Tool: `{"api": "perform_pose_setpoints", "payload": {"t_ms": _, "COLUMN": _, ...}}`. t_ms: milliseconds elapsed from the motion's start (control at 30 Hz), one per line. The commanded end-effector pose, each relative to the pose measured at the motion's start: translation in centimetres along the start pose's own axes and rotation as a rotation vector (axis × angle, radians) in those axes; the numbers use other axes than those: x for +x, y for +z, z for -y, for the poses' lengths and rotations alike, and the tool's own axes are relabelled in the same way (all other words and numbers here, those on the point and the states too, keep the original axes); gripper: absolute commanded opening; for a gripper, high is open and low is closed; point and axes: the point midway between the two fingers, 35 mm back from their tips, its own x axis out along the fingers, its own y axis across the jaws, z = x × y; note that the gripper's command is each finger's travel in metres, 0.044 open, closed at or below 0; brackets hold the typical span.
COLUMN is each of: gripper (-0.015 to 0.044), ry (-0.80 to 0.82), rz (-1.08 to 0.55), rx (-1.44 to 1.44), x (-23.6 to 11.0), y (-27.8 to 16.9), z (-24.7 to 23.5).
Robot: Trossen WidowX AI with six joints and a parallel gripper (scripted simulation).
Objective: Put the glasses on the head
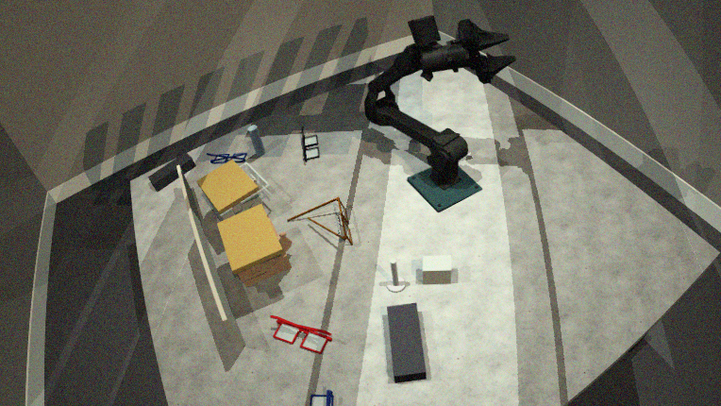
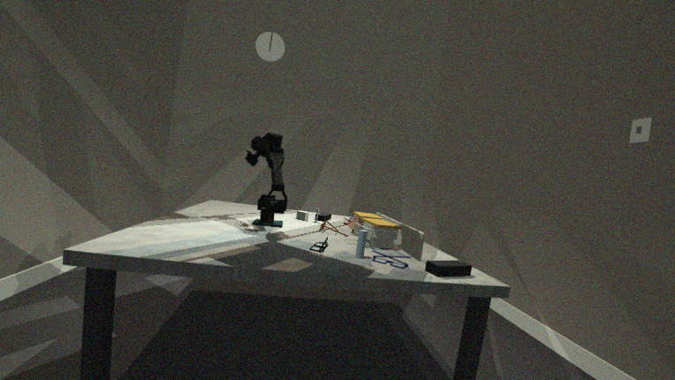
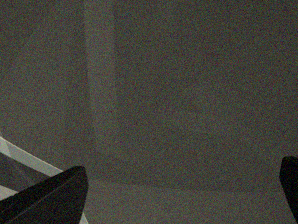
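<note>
The tortoiseshell glasses appear as an orange-brown frame with spread temples, on the table between the arm base and two blocky display heads. A brown head with nose and ear shapes stands under one yellow top. The other, paler head stands beside it under a second yellow top, with a whitish glasses frame at its front. No green tag can be made out. My gripper is open and empty, raised high and pointing away from the glasses and heads.
A cream panel stands behind the heads. A blue-grey cylinder, black, blue and red glasses, a white post, a pale box, a long dark box and a black box stand or lie around.
</note>
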Motion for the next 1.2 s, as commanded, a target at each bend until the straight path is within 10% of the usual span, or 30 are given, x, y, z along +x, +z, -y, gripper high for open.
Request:
{"api": "perform_pose_setpoints", "payload": {"t_ms": 0, "gripper": 0.0426, "ry": 0.000, "rz": 0.000, "rx": 0.000, "x": 0.0, "y": 0.0, "z": 0.0}}
{"api": "perform_pose_setpoints", "payload": {"t_ms": 233, "gripper": 0.0440, "ry": 0.000, "rz": 0.000, "rx": 0.000, "x": 0.0, "y": 0.0, "z": 0.0}}
{"api": "perform_pose_setpoints", "payload": {"t_ms": 667, "gripper": 0.0099, "ry": 0.238, "rz": -0.768, "rx": -0.100, "x": 3.2, "y": -17.3, "z": 1.7}}
{"api": "perform_pose_setpoints", "payload": {"t_ms": 800, "gripper": 0.0000, "ry": 0.381, "rz": -0.983, "rx": -0.083, "x": 1.3, "y": -22.9, "z": 1.7}}
{"api": "perform_pose_setpoints", "payload": {"t_ms": 1167, "gripper": 0.0000, "ry": 0.890, "rz": -1.359, "rx": 0.141, "x": -9.6, "y": -34.2, "z": -0.5}}
